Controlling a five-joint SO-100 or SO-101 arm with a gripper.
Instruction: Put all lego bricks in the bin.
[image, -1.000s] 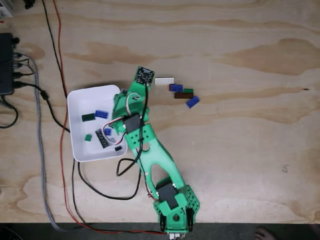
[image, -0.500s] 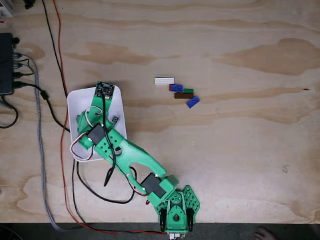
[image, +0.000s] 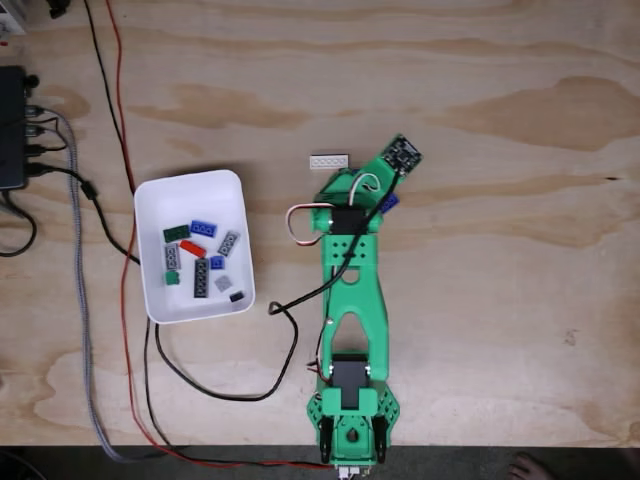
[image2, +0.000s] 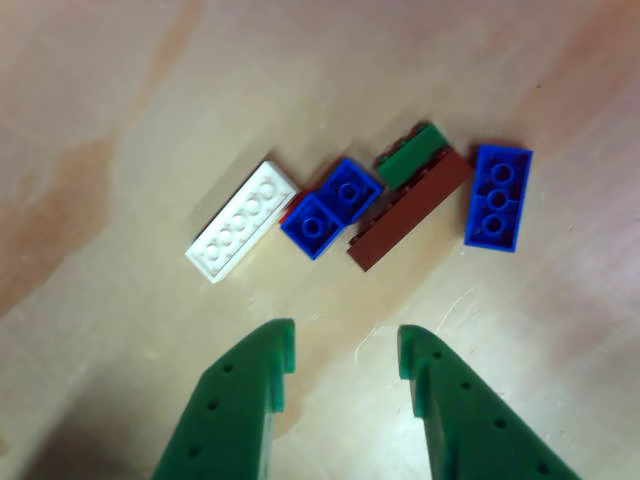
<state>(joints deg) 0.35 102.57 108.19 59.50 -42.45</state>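
Above the wooden table (image: 480, 300), the gripper (image2: 340, 355) is held with jaws apart and empty, aimed at the leftover lego bricks (image2: 330, 208). About 9 bricks are seen in the bin (image: 150, 205). A descent onto 1 brick seems called for.

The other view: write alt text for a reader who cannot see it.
An open green gripper hangs above a plywood table, its two fingers spread over a cluster of lego bricks. From left to right lie a white plate, two small blue bricks, a brown plate with a green brick alongside, and a blue plate.
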